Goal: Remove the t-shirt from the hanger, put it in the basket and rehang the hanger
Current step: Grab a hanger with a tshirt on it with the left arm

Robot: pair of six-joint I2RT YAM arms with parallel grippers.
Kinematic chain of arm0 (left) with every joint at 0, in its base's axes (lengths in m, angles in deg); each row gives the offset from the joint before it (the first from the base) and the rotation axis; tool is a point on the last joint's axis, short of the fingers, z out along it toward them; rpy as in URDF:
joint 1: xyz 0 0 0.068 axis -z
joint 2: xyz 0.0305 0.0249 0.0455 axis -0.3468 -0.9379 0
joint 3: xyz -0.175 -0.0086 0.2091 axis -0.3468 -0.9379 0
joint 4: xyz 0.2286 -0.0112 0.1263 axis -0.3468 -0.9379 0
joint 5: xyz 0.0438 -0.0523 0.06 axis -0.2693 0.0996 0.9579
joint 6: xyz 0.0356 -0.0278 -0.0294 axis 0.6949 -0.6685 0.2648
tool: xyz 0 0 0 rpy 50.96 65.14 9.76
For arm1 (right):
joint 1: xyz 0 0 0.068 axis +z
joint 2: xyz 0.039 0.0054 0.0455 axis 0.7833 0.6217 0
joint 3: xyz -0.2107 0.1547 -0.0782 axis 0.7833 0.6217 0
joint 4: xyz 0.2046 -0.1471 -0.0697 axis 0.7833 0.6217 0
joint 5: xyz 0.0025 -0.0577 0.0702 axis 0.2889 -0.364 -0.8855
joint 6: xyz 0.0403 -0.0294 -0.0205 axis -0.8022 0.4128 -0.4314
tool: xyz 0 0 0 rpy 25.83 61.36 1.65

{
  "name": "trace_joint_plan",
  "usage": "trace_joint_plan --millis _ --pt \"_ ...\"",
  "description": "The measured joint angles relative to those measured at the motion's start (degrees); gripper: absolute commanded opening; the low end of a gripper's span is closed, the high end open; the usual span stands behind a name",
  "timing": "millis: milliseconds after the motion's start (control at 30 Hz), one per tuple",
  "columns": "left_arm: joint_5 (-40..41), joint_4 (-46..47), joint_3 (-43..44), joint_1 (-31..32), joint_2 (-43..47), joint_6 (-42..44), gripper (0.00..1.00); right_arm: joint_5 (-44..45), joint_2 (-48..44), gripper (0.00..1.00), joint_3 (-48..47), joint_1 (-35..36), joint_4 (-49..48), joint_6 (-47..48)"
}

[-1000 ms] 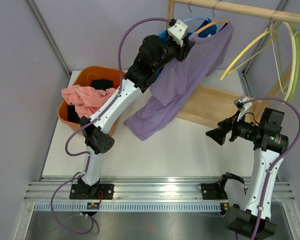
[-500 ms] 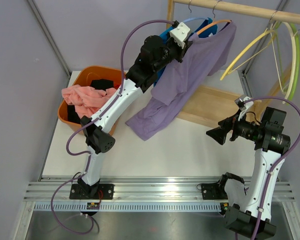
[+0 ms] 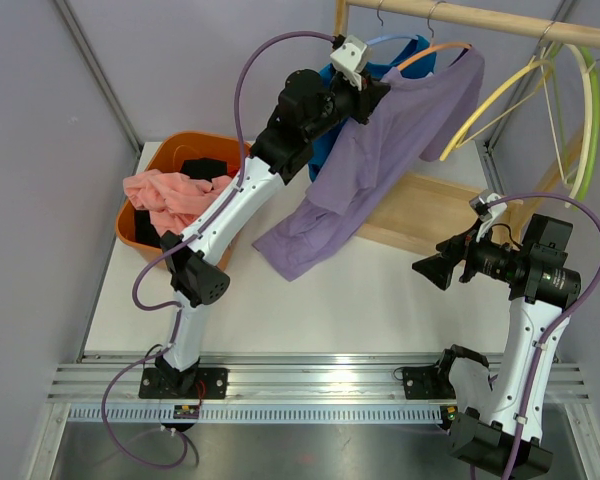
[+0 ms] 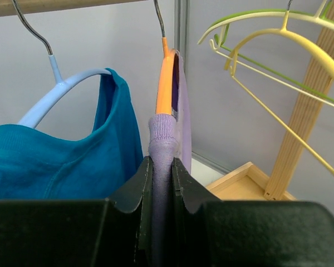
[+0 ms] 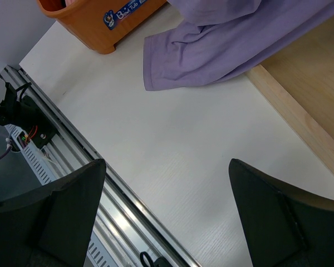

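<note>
A purple t-shirt (image 3: 375, 150) hangs on an orange hanger (image 3: 432, 49) from the wooden rail (image 3: 480, 17); its lower hem trails onto the table. My left gripper (image 3: 372, 93) is up at the shirt's neck, shut on it. In the left wrist view the ribbed purple collar (image 4: 162, 136) is pinched between the two black fingers (image 4: 181, 178), just under the orange hanger (image 4: 165, 83). My right gripper (image 3: 426, 271) hovers low at the right, open and empty; in its own view it (image 5: 166, 164) faces bare table with the shirt's hem (image 5: 211, 55) beyond.
A blue garment (image 4: 61, 161) hangs on a light-blue hanger (image 4: 58, 83) just left of the shirt. Empty yellow and green hangers (image 3: 505, 90) hang at the right. An orange basket (image 3: 165, 152) holds pink cloth (image 3: 170, 195). The wooden rack base (image 3: 420, 210) lies behind.
My left gripper has shut on the t-shirt's collar; the shirt's far shoulder has slid rightwards. The right arm has not moved.
</note>
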Motion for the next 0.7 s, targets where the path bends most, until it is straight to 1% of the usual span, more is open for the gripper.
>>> trace_joint_plan --millis 167,433,533,700 --pt "-0.28 0.31 0.0 0.0 0.0 -2.38 0.0 0.0 -0.04 1.0 0.0 0.0 0.0 -0.02" --pt "-0.74 0.79 -0.02 0.02 0.0 -3.13 0.0 0.0 -0.11 0.99 0.0 0.0 -0.02 -0.02" --pt "-0.83 0.81 -0.02 0.13 0.02 -1.6 0.0 0.0 -0.11 0.99 0.0 0.0 -0.02 -0.02" --pt "-0.22 0.79 -0.02 0.66 0.02 3.28 0.0 0.0 -0.11 1.0 0.02 0.0 -0.04 -0.02"
